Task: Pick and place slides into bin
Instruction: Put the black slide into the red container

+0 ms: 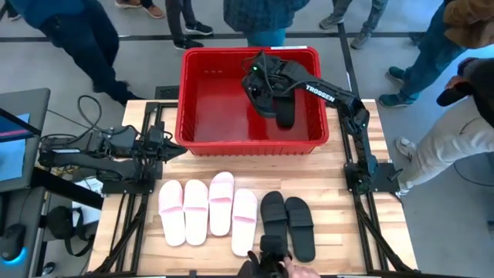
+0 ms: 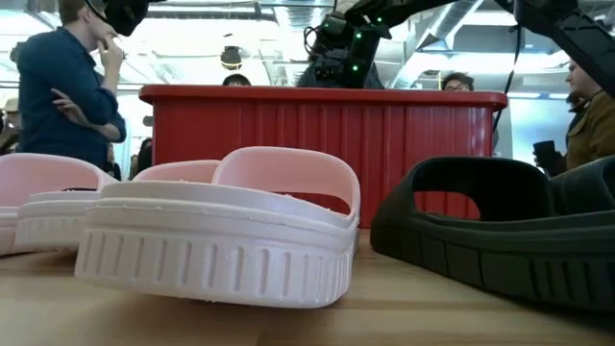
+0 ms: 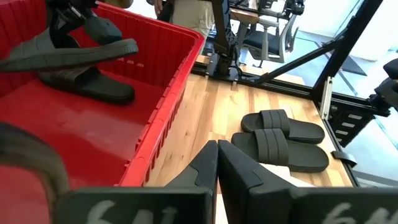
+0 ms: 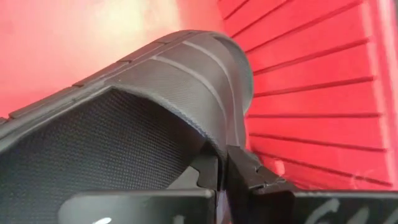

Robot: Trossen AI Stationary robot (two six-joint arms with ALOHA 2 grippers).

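The red bin [image 1: 251, 145] stands at the table's far middle. One black slide [image 3: 87, 84] lies on the bin's floor, sole down. Just above it hangs a second black slide [image 3: 74, 53], with my right gripper [image 4: 225, 171] shut on it inside the bin's right half [image 1: 262, 77]. Four pale pink slides [image 1: 208, 208] and two black slides [image 1: 287, 222] lie side by side, soles down, on the near part of the table. My left gripper [image 3: 217, 165] is shut on nothing and waits by the bin's near left corner [image 1: 171, 149]. My right gripper pinches the black slide's wide strap at its edge [image 4: 208, 144] between its two fingers. The fingers come slanting down from above. The slide is lifted clear, nearly level, over the bin's floor and over the slide lying there.
A person's hand [image 1: 282, 266] reaches to the black slides at the table's near edge. Several people stand around the table's far and right sides. The bin's walls [image 2: 317, 144] rise well above the tabletop. Bare wood lies between the bin and the row of slides.
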